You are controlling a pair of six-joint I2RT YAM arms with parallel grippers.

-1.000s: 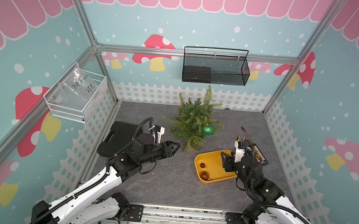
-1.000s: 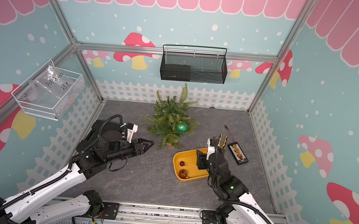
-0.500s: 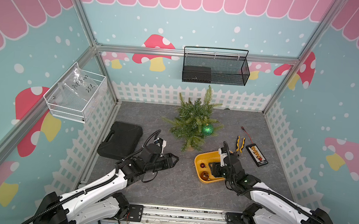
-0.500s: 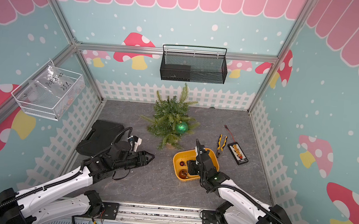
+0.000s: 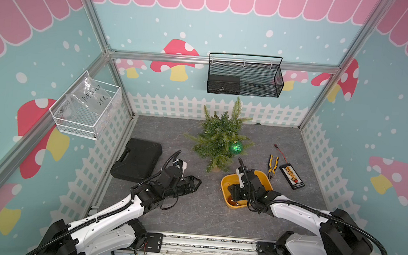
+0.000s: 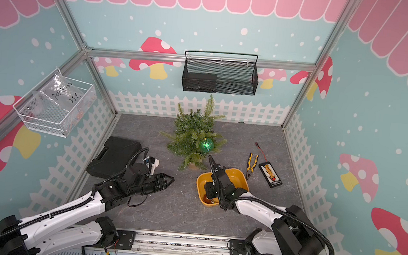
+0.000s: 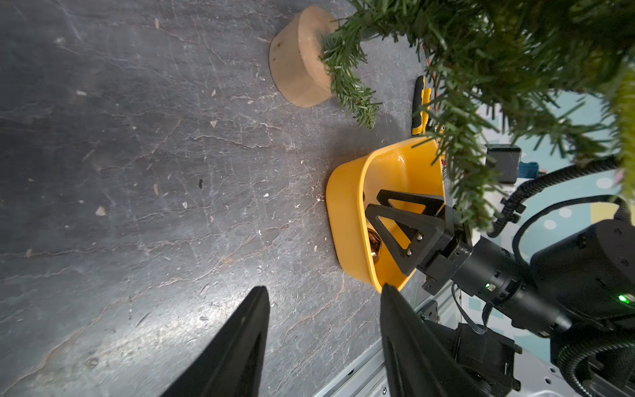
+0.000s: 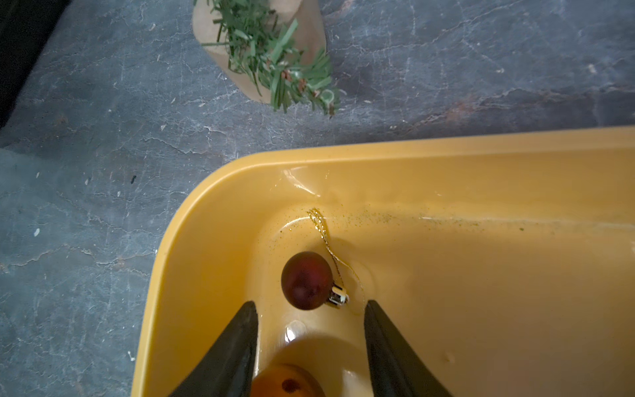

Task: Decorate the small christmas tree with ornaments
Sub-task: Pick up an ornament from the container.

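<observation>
Top views up: the small christmas tree [image 5: 218,137] stands upright toward the back of the grey worktop [image 5: 190,215], and the glittery green bauble [image 5: 235,146] hangs among its front branches on the side nearer my right arm. The yellow tray [image 5: 264,176] sits just in front of the tree, and my right tool [image 5: 232,193] is down inside it. On the right wrist camera the right tool's fingers [image 8: 240,343] stand apart over the tray floor. The dark red bauble [image 8: 305,280] lies in the tray's corner just past the fingertips, silver cap toward the tool and gold string loop [image 8: 324,237] trailing off to the tray wall. The copper bauble [image 8: 285,381] sits lower, between the fingers near their roots; it touches or hides behind one finger, with clear tray showing before the other, so it isn't clamped. The tree's tan base [image 8: 213,51] rests on the worktop close by the tray's rim. My left tool [image 6: 172,179] hovers low over open worktop, well apart from the tray, pointing toward it; on the left wrist camera its fingers [image 7: 240,337] are spread with nothing between them. Off to the left lies a black case [image 5: 137,160]; beyond the tray lie yellow-handled pliers [image 5: 272,167].
</observation>
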